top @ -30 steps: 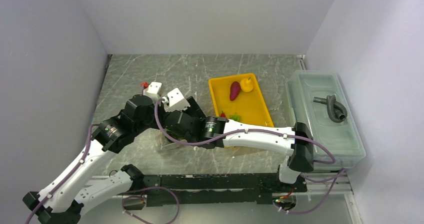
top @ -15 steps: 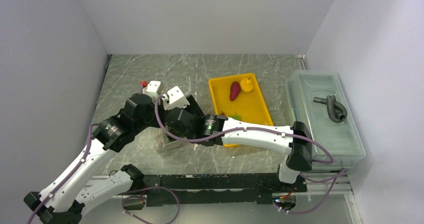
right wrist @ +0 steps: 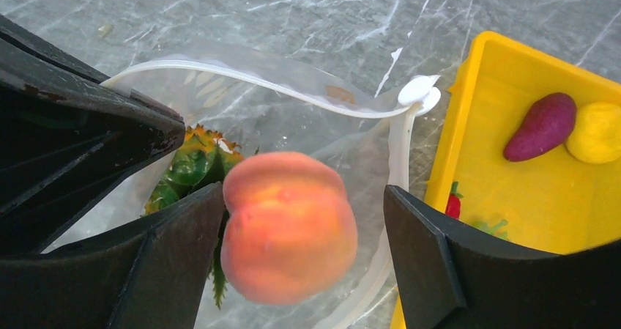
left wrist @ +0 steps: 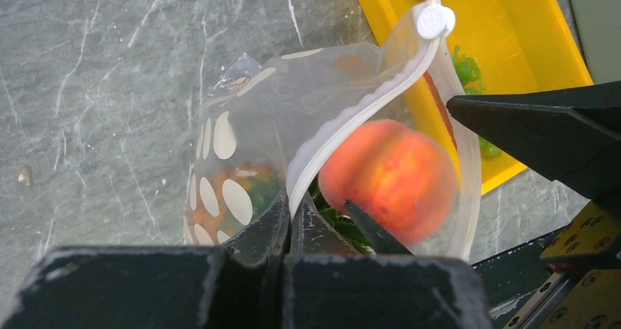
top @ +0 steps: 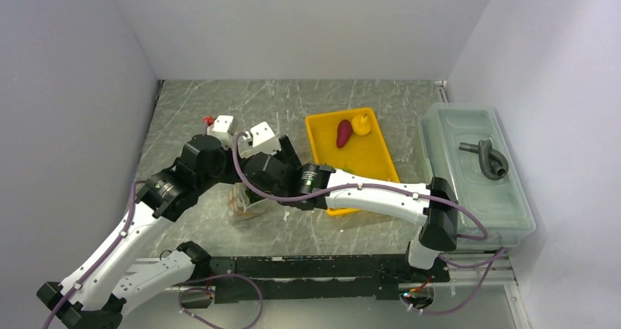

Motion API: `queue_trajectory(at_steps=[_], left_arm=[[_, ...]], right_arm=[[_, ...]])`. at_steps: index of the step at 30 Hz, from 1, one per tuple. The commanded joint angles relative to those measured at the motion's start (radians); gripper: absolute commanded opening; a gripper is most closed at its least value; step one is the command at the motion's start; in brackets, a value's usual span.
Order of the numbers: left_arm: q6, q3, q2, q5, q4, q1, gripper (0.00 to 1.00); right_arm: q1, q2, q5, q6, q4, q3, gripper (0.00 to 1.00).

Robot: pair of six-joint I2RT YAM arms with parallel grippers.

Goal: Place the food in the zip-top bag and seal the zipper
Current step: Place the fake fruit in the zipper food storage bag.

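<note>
My left gripper [left wrist: 291,213] is shut on the zipper [left wrist: 366,109] of the zip-top bag [left wrist: 234,138], holding its mouth open above the table. My right gripper [right wrist: 302,197] stands open over that mouth. The peach [right wrist: 289,223] sits blurred between its fingers, against the left one and apart from the right one. The pineapple [right wrist: 187,164] lies inside the bag. The white slider [right wrist: 417,91] sits at the zipper's far end. On the yellow tray [top: 366,169] lie the eggplant piece [right wrist: 540,126], the pear [right wrist: 595,131], the chilli [right wrist: 453,204] and the grapes [left wrist: 469,69].
A translucent lidded bin [top: 476,190] stands right of the tray, with a grey bent hose [top: 487,158] on its lid. Both arms cross over the bag at the table's left middle. White walls close in on three sides.
The right jaws have opened wider and the peach is loose between them. Both wrists have shifted slightly toward the far side, with the bag still in the left grip.
</note>
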Motion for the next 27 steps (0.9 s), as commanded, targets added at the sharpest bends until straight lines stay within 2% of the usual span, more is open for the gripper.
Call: queue_trajectory(at_steps=[1,9,20,27], left_arm=[[0.029,0.006,-0.008,0.16,0.033,-0.026,0.0],[0.03,0.008,-0.003,0.16,0.031,-0.023,0.0],[0.021,0.01,0.007,0.156,0.03,-0.005,0.0],[0.018,0.01,0.018,0.166,0.032,0.011,0.0]], right_arm=[[-0.074,0.006,0.044,0.089,0.091,0.014,0.84],[-0.076,-0.038,0.013,0.101,0.113,0.005,0.84],[-0.076,-0.184,-0.107,0.14,0.07,-0.074,0.83],[-0.076,-0.326,-0.233,0.155,0.076,-0.185,0.75]])
